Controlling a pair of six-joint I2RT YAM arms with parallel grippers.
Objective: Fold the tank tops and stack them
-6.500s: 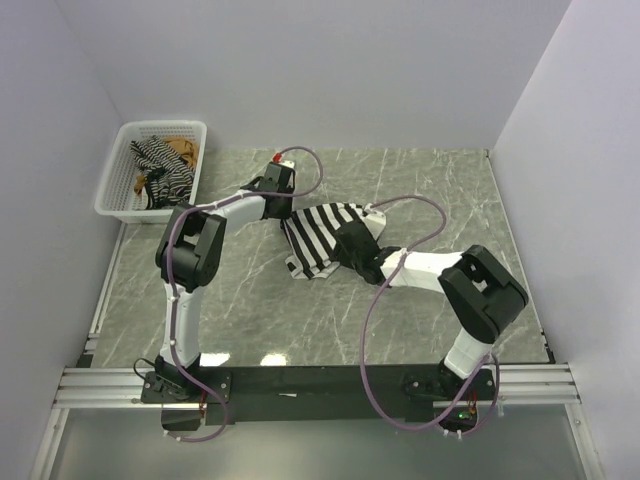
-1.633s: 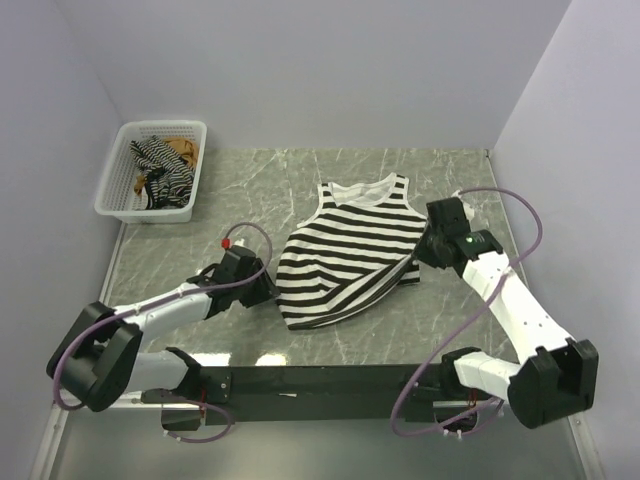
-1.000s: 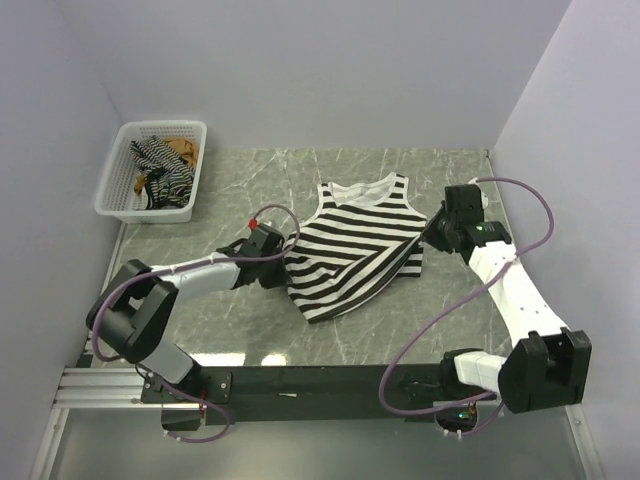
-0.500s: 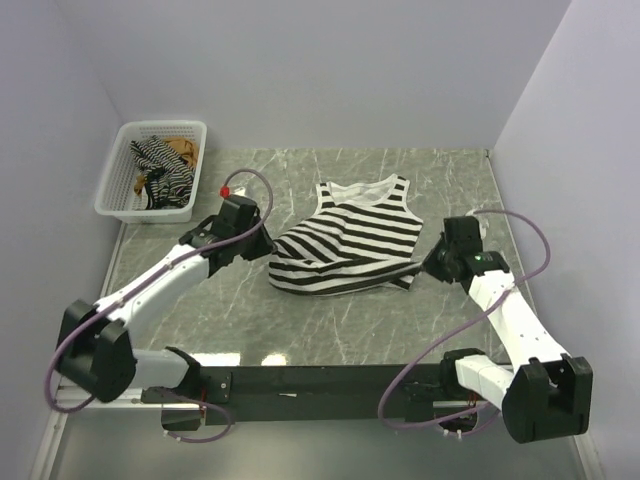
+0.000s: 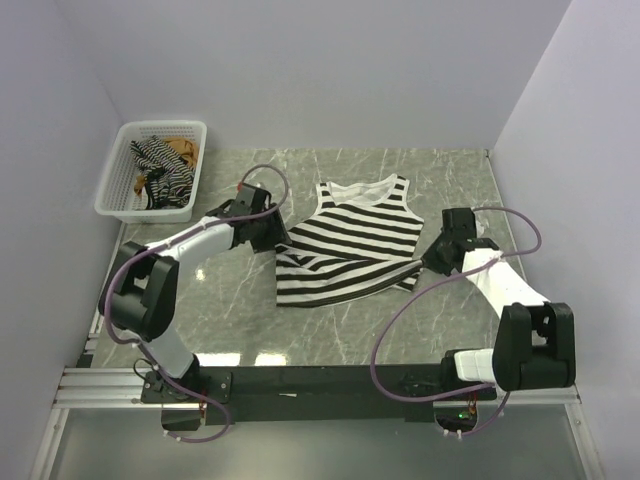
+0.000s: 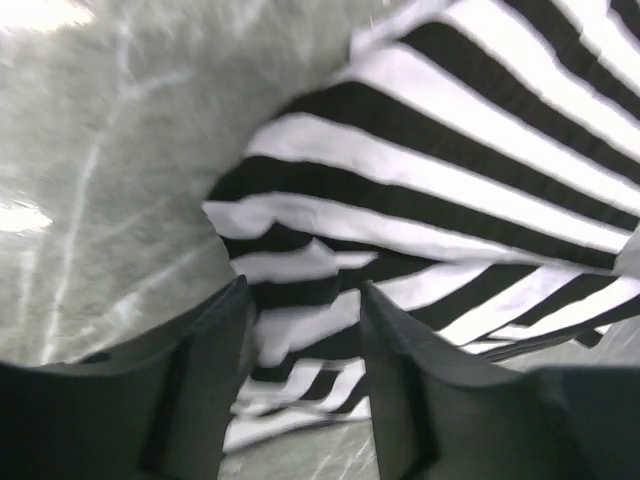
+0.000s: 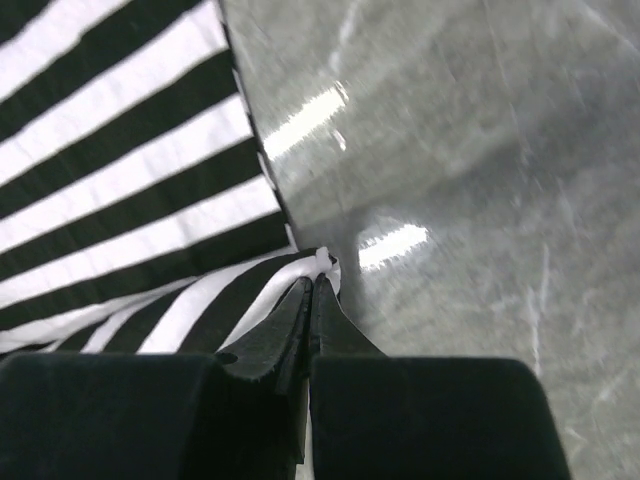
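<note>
While the right gripper [image 7: 317, 278] pinches the right edge of the black-and-white striped tank top [image 5: 350, 235], jaws pressed together on the cloth, the left gripper [image 6: 300, 292] stands with jaws spread at its left edge — cloth seemingly loose between them. The top lies on the marble table [image 5: 330, 325].
</note>
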